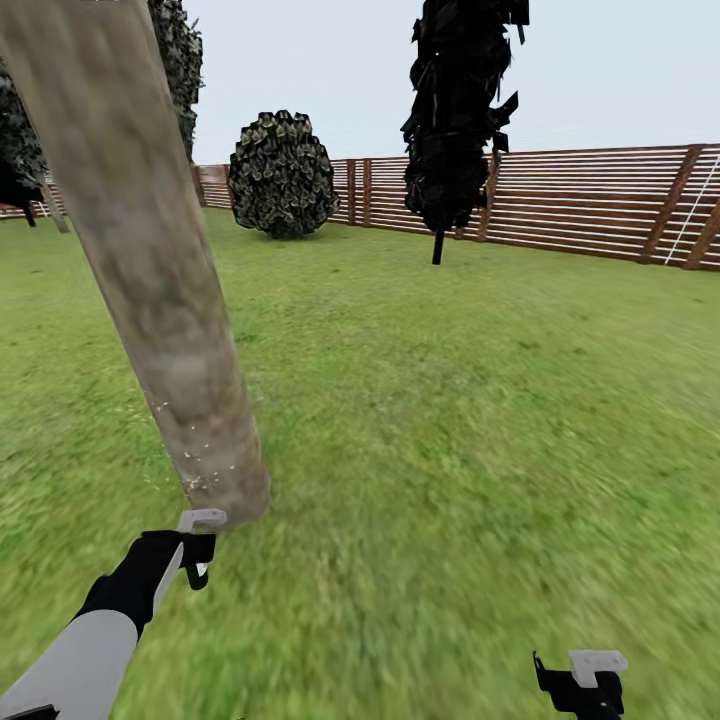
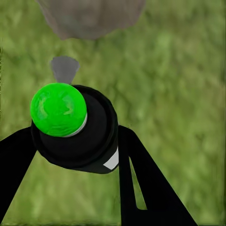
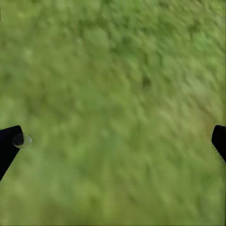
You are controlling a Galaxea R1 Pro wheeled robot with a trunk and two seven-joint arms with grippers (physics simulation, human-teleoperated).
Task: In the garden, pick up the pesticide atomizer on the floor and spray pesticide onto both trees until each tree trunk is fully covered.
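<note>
A thick leaning tree trunk (image 1: 150,270) stands on the lawn (image 1: 450,400). The left gripper (image 1: 200,548) is just beside its base. The right gripper (image 1: 583,680) is low at the right. Behind are a round bush (image 1: 283,175), a dark tree (image 1: 460,110) and a wooden fence (image 1: 600,200).

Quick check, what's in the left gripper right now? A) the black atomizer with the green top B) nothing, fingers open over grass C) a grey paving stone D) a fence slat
A: in the left wrist view the left gripper has its black fingers closed around the pesticide atomizer, green top up, near the base of the tree trunk.
</note>
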